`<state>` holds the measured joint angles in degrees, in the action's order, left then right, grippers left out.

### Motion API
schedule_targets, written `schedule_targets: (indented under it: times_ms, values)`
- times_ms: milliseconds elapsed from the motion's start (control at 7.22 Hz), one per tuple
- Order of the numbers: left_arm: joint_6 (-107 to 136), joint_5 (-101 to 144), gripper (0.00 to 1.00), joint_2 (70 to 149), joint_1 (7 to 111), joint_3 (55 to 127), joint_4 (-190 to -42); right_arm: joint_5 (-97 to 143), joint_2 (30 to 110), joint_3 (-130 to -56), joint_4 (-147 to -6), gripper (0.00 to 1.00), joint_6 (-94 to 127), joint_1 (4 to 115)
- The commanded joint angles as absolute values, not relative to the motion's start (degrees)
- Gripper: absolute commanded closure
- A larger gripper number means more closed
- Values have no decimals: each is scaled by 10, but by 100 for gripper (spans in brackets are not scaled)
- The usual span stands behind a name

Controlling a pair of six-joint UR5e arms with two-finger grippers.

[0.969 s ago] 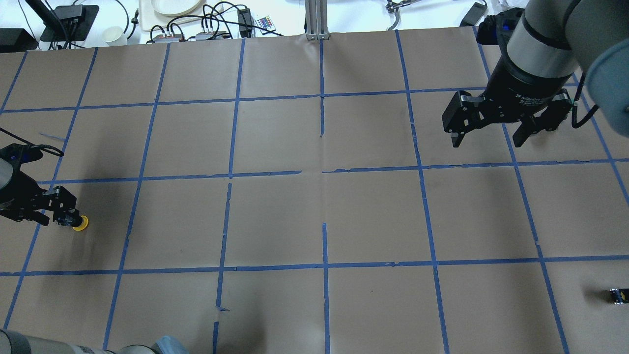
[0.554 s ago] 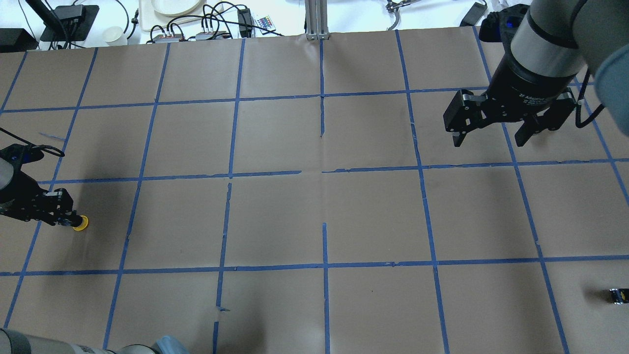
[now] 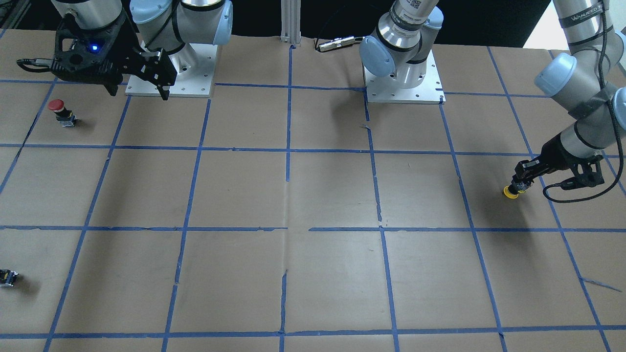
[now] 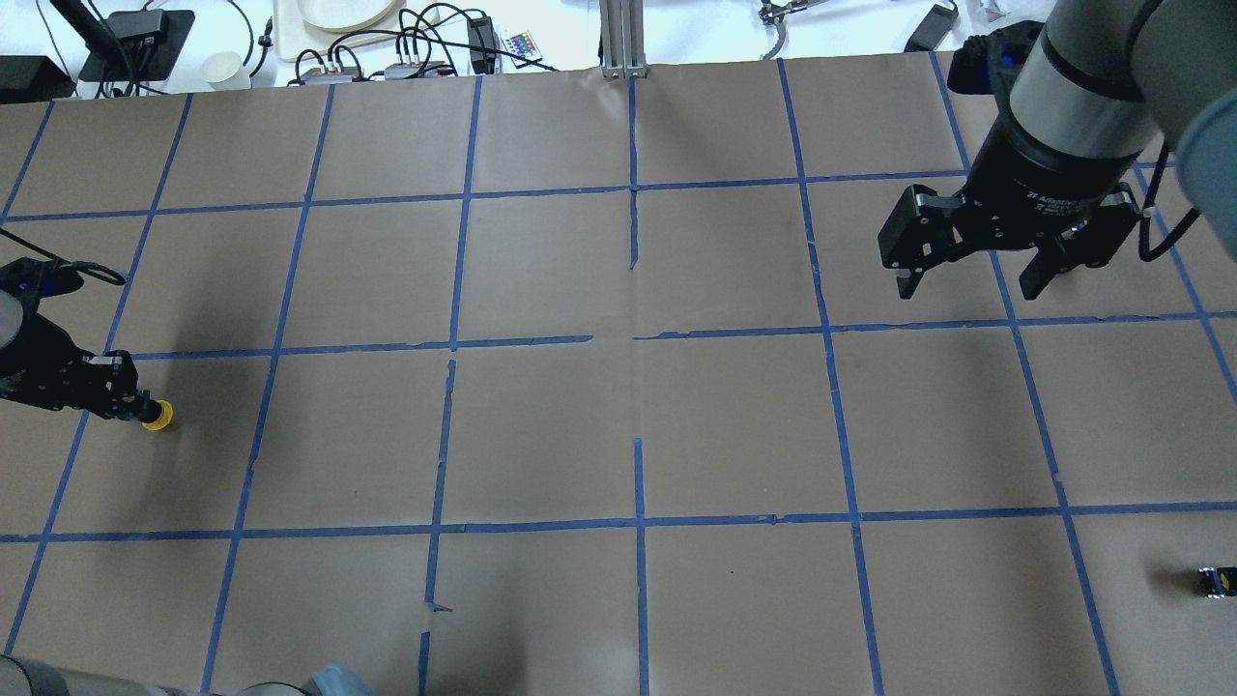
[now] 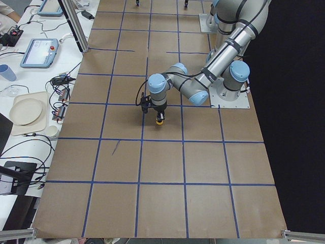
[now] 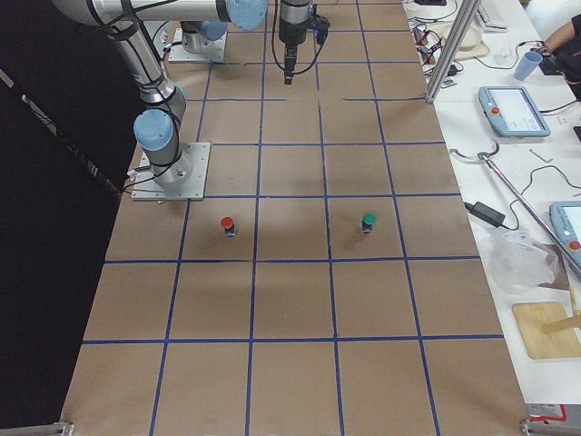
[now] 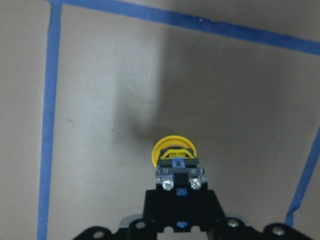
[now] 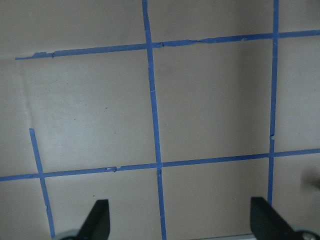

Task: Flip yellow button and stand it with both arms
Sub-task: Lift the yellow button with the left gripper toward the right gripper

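The yellow button is pinched in the left gripper, in the table's left half toward the left end, about midway between the robot edge and the operators' edge. The fingers are closed on the black-grey body. The cap sticks out past the tips and angles down at the table, clear of it. The wrist view shows a tip-only hold on the rear of the body.

Likely risks:
- With so shallow a pinch, the button could pivot or slip when the wrist turns for the flip.
- If dropped, it would roll on the round cap.
- At handover little body shows beside the left fingers, so the other fingers may bump them. They could also catch only the smooth cap and squeeze it out.
- Letting go before the other side has it means a drop.

The right gripper has its jaws spread wide with nothing in them. It is over the table's right half, well apart from the button, so it's a long reach to meet. I see nothing lying between the two grippers.

Farther off, a red-capped button sits near the robot edge toward the right end. It's the lookalike to avoid. A small black-grey piece with a yellow spot lies toward the operators' edge at the right end. Both are well apart from the work.
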<state>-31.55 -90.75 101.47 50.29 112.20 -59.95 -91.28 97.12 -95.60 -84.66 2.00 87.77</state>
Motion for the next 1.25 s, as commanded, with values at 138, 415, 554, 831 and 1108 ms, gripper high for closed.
schedule_targets:
  times_ms: [138,415,554,831,1108]
  values:
    - [-324,-792,82,949,569,1028,-789,-911,970,-950,-841,0,47,869]
    - [-323,-679,82,945,654,929,-962,-770,969,-933,-815,0,185,823]
    - [-318,-597,82,940,716,885,-1028,-705,961,-923,-797,0,259,811]
    - [-318,-436,82,943,790,865,-1084,-613,936,-911,-768,0,318,792]
    - [-280,-249,82,941,854,866,-1075,-480,917,-909,-709,0,355,745]
